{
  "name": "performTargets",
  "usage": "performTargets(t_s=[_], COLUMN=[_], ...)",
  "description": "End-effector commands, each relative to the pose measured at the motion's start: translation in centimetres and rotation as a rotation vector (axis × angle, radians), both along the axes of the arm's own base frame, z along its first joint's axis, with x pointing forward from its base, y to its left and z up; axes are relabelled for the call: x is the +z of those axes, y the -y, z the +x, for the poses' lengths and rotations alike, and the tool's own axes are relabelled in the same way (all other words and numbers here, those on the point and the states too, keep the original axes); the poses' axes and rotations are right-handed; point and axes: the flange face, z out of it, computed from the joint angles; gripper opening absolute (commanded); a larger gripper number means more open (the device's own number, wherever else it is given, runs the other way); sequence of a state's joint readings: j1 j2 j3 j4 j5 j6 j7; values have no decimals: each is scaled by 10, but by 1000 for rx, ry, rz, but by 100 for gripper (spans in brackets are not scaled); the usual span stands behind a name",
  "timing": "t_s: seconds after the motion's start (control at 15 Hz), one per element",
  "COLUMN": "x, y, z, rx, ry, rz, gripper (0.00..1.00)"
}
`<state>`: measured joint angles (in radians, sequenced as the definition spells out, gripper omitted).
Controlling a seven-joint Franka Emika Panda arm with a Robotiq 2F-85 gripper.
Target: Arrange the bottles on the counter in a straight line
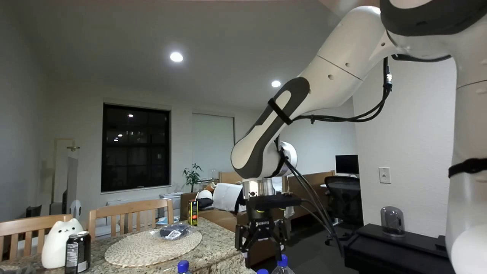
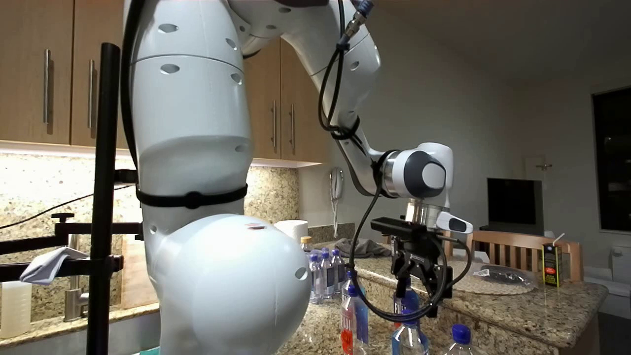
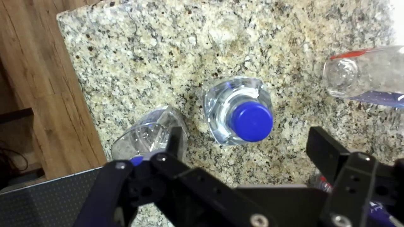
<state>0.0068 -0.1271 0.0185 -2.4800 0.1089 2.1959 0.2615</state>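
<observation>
Gripper (image 1: 264, 254): its two fingers (image 3: 328, 154) stood wide apart, with nothing pinched between them.
Middle bottle (image 3: 230, 94): it stood upright on the speckled counter (image 3: 142, 63). In the wrist view it showed between the fingers, with stone on both sides of it. It was likely the one to grab next. If one finger hit it first, that finger could push it over.
Blue cap (image 3: 252, 121): I could not tell how high the fingers were beside it. A pinch on just the cap might slip, because the cap was small and round.
Edge bottle (image 3: 145, 135): it stood just beside the counter's edge. A finger covered part of it, and I could not tell if they touched. This was the biggest worry: a bump from that finger could tip it off.
Wood floor (image 3: 47, 78): it lay past the edge, so a tipped bottle might land there.
Hidden thing (image 3: 323, 184): a bit with red marks peeked out by the other finger. If it was a bottle, that finger could knock it.
Black cable (image 2: 352, 254): in an exterior view it hung in a low loop. A swing of the arm might make it brush the bottles.
Line: three bottles, with the red-striped bottle (image 3: 363, 75) last, seemed to make a rough row. A small nudge could spoil it.
</observation>
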Motion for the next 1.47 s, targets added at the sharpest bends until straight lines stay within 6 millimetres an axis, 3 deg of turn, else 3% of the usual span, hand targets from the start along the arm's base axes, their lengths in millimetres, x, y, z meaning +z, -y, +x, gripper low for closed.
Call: performTargets(t_s=[0.0, 0.2, 0.27, 0.33, 0.67, 0.93, 1.4], x=[-17, -28, -31, -34, -44, -39, -33], y=[3, 1, 1, 1, 2, 1, 7], z=[-2, 1, 2, 2, 4, 7, 4], rx=[12, 18, 19, 19, 20, 27, 16], ry=[-15, -21, -25, -30, -38, -31, -29], rz=[0, -1, -1, -1, -5, -7, -21], gripper=[100, 100, 90, 74, 41, 15, 15])
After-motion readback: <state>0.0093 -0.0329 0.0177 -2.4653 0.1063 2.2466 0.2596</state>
